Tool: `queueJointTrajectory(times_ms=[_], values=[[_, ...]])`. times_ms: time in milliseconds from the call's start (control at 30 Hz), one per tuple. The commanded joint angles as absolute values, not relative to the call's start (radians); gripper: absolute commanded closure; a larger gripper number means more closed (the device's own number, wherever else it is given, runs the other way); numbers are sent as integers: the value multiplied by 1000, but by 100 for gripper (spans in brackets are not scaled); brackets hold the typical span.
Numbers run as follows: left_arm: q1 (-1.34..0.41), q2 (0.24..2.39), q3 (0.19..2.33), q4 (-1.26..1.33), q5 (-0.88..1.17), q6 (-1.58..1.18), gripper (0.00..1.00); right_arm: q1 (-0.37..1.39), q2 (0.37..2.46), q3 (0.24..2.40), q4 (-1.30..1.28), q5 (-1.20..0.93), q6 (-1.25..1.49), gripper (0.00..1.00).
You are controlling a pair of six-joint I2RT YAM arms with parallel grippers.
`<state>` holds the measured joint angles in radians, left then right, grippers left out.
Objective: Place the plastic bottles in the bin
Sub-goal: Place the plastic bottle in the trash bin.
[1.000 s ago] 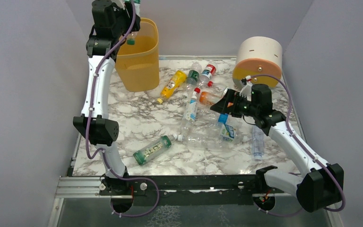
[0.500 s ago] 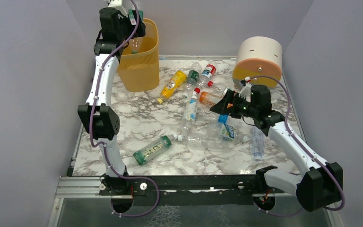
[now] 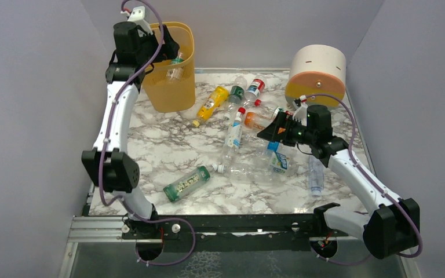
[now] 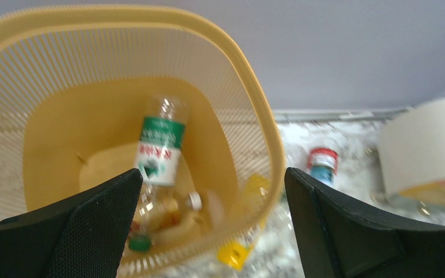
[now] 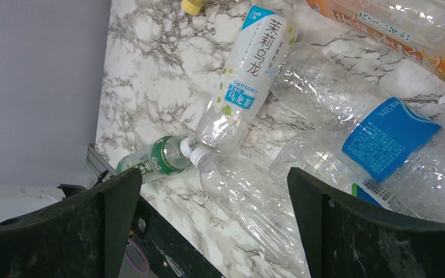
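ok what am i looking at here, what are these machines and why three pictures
These are two robot arms bolted to the near edge of a marble table. The wide picture comes from a fixed camera above and behind them. The other two come from a camera on each wrist, so the black shapes at the bottom corners are that arm's own fingers. The left gripper is open over the yellow bin, which has bottles in it, among them a green-labelled bottle. The right gripper is open above the loose plastic bottles on the table. Neither holds anything. The round white and orange drum stands at the far right.
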<state>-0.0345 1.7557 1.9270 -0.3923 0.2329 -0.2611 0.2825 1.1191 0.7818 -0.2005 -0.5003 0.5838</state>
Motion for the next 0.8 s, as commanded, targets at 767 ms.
queueJointTrajectory(times_ms=[767], values=[[-110, 923, 890, -476, 525, -384, 1, 287, 1252, 756, -205, -507, 502, 1]])
